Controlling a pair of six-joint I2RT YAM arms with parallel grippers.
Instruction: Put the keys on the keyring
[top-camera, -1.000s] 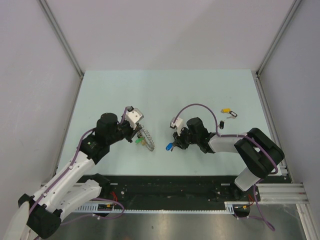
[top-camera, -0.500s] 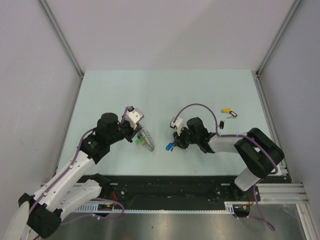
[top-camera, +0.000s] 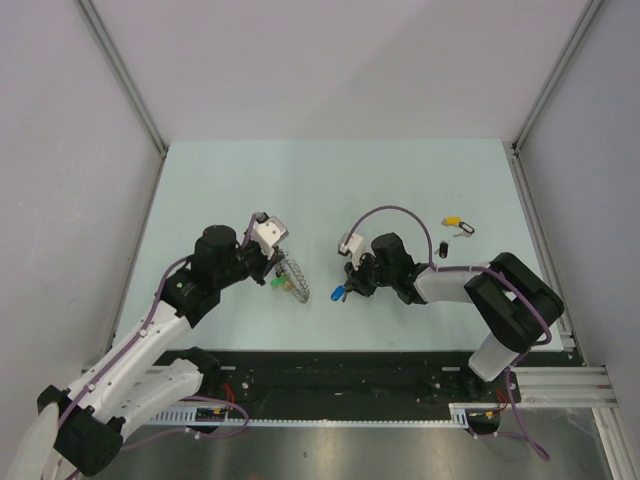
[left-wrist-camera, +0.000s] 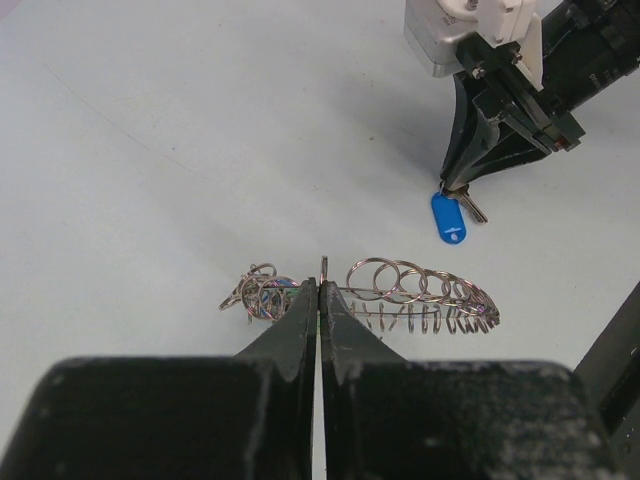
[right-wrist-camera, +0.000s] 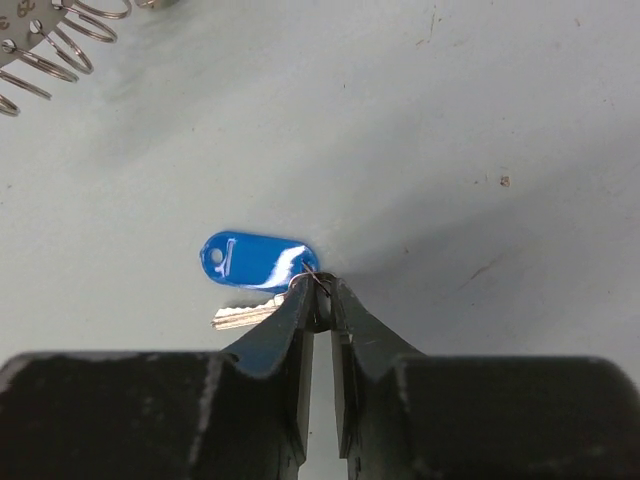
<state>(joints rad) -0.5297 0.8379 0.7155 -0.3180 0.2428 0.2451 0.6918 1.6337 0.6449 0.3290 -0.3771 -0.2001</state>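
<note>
- L gripper (left-wrist-camera: 320, 285): jaws pressed together, no gap. Tips nip a thin wire of the keyring (left-wrist-camera: 420, 300), and a short wire end pokes up between the tips.
- Keyring hangs from the L gripper above the table (top-camera: 330, 180) as a stretched row of silver coils. In the L wrist view it runs from the tips toward 3 o'clock, with a tangled clump of small loops on the 9 o'clock side.
- Top view: keyring sits at approx 7 o'clock of table centre, at 4 o'clock of the L wrist cam housing.
- Green tag (top-camera: 275, 283) touches the keyring's near-left end. Can't tell if it is threaded on.
- R gripper (right-wrist-camera: 318, 292): jaws narrow, tips pinching the tiny wire loop of the blue-tag key (right-wrist-camera: 255, 258).
- Blue tag lies flat on the table at approx 10 o'clock of the R tips in the R wrist view. Its metal key blade points to 9 o'clock just below the tag.
- Blue-tag key is apart from the keyring. Top view: it lies at 3 o'clock of the coils, between the two grippers.
- Yellow-tag key (top-camera: 453, 219) lies at approx 2 o'clock of the R gripper, well apart, nr the table's right side.
- Black-tag key (top-camera: 441, 248) lies at 7 o'clock of the yellow one, close by the R arm's cable.
</note>
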